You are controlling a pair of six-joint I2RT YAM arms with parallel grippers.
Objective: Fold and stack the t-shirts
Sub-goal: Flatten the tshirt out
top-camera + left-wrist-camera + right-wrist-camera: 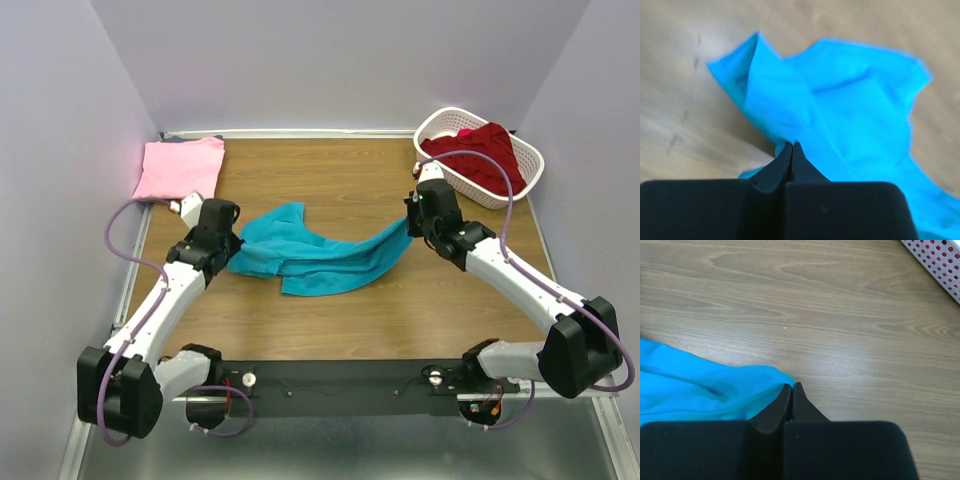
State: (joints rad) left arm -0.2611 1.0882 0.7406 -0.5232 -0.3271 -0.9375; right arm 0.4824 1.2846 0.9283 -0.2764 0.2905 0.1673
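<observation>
Wood-grain table (330, 170) filled the floor of a pale-walled booth, with both arms reaching in from the near edge. On the left, the left gripper (792, 145) had its black fingers pressed flat together with no gap, nipping the near edge of the teal t-shirt (840, 110). The pinched bit of cloth itself was tucked behind the fingertips and could not be seen, and the whole left wrist view was soft and blurred. The right gripper (792, 386) was likewise clamped tight, and a corner of the same teal cloth ran into its tips from the left. How much fabric it held was hidden under the fingers.

From above, the teal shirt hung as a crumpled band between the two claws across the middle of the table, its middle sagging onto the wood. Its sleeves and collar could not be made out among the folds.

Further out, the light pink t-shirt (180, 167) lay flat at the far left corner, just beyond the left wrist and well apart from the teal one. At the far right corner sat the white slotted basket (530, 160), close behind the right wrist, with the dark red t-shirt (480, 155) heaped inside and draped over its rim. The right wrist view caught only a cut-off corner of that basket.
</observation>
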